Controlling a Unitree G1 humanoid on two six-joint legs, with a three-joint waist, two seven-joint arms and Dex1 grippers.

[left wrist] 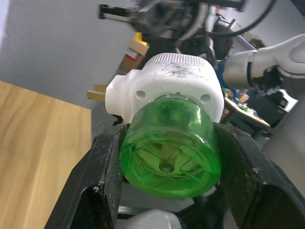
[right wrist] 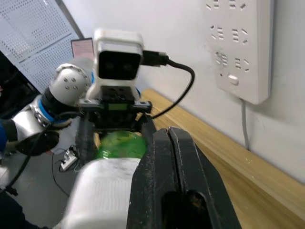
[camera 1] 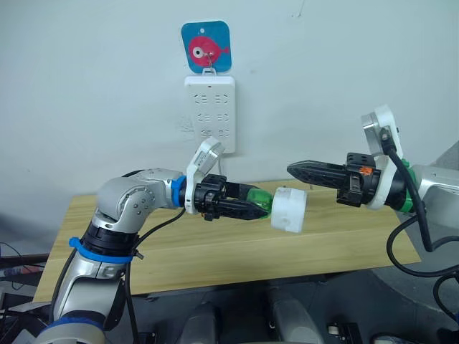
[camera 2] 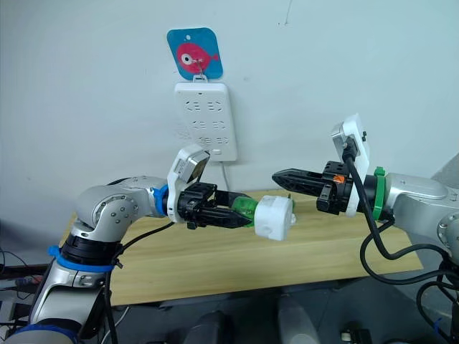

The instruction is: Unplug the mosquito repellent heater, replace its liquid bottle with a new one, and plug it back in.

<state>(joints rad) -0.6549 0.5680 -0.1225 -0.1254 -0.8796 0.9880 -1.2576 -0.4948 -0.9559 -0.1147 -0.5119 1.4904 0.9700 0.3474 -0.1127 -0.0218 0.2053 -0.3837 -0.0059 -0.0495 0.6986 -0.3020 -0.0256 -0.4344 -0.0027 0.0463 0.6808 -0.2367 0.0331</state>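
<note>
My left gripper [camera 1: 252,208] is shut on the green liquid bottle [camera 1: 257,200], held level above the table. The bottle is still seated in the white mosquito repellent heater [camera 1: 289,209], which points toward my right arm. In the left wrist view the bottle [left wrist: 169,152] sits between the two black fingers [left wrist: 102,174], with the heater [left wrist: 167,83] beyond it and its plug prongs [left wrist: 95,91] bare. My right gripper [camera 1: 292,170] is shut and empty, its tip just above the heater's far end and not touching it.
A white multi-socket power strip [camera 1: 210,115] hangs on the wall under a blue fish hook [camera 1: 206,46], its cord dropping behind the wooden table [camera 1: 215,251]. Both arms hover over the table's middle.
</note>
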